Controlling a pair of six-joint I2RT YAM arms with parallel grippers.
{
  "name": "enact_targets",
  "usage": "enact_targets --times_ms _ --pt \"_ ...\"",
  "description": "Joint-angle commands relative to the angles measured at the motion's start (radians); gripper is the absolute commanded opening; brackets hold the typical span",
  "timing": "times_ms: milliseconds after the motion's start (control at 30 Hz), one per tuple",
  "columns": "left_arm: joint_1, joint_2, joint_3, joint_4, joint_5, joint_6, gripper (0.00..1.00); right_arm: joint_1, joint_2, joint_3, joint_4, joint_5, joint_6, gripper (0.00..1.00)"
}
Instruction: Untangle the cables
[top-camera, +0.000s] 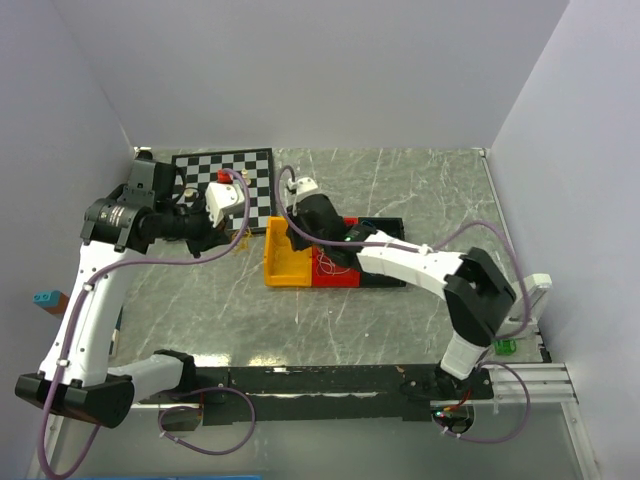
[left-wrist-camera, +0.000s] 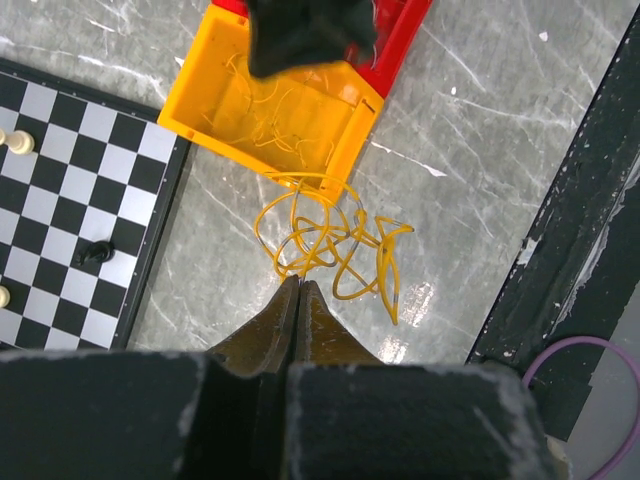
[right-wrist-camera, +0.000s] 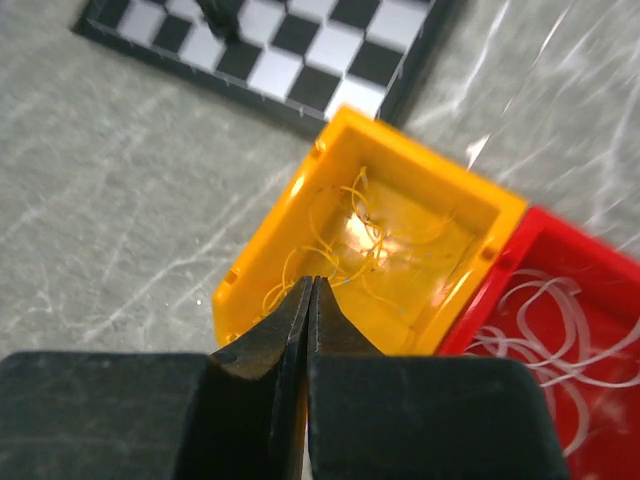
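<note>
Above the desk (top-camera: 400, 190), just in front of the yellow bin's (left-wrist-camera: 270, 100) open corner: a loose tangle of yellow cables (left-wrist-camera: 330, 245), several overlapping loops hanging in the air from the left pincer's tips. In the left wrist view one loop reaches up to the bin's lip.

Left pincer (left-wrist-camera: 298, 285): both fingers pressed together, no gap between them. The tips sit at the near edge of the tangle, touching its closest loop. A strand is nipped between them.

Right pincer (right-wrist-camera: 308, 285): fingers likewise pressed together, nothing seen between them. It hangs over the near wall of the yellow bin, tips pointing down into it. In the left wrist view its dark body covers the bin's far end.

Yellow bin contents: more fine yellow strands (right-wrist-camera: 360, 240), curled across the floor of the bin, apart from the tangle outside.

Red bin (right-wrist-camera: 560, 300): stands touching the yellow bin along one side. It holds white cables (right-wrist-camera: 545, 330), wide curly loops lying on its floor.

Chessboard (top-camera: 250, 170): lies flat at the far left of the desk, its corner near the yellow bin. In the left wrist view one black piece (left-wrist-camera: 95, 253) and a few pale pieces (left-wrist-camera: 18, 143) stand on it.

The top view places the left pincer between chessboard and yellow bin, with the right arm reaching across from the right.
</note>
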Motion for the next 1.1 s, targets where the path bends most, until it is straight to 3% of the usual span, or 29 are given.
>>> enact_targets --times_ms 0,300,367,467,600,933,1067 --pt "0.001 -0.038 0.006 0.038 0.050 -0.029 0.03 0.009 0.085 0.039 -0.010 -0.037 0.114 0.00" --pt "0.000 -0.024 -0.113 0.207 0.025 -0.132 0.06 0.006 0.153 0.033 -0.042 -0.060 0.183 0.00" --pt "0.000 -0.012 -0.156 0.271 0.005 -0.168 0.06 -0.009 0.110 0.037 -0.054 -0.073 0.198 0.21" --pt "-0.002 0.034 -0.201 0.357 -0.022 -0.240 0.06 -0.033 -0.023 -0.016 -0.013 -0.114 0.221 0.44" --pt "-0.003 0.164 -0.175 0.425 -0.045 -0.339 0.06 -0.046 -0.181 -0.085 0.016 -0.129 0.226 0.63" --pt "-0.149 0.536 0.008 0.458 -0.156 -0.419 0.10 -0.063 -0.580 -0.334 -0.011 0.059 0.237 0.65" --pt "-0.193 0.622 0.017 0.497 -0.242 -0.437 0.21 -0.107 -0.698 -0.400 -0.048 0.087 0.235 0.65"
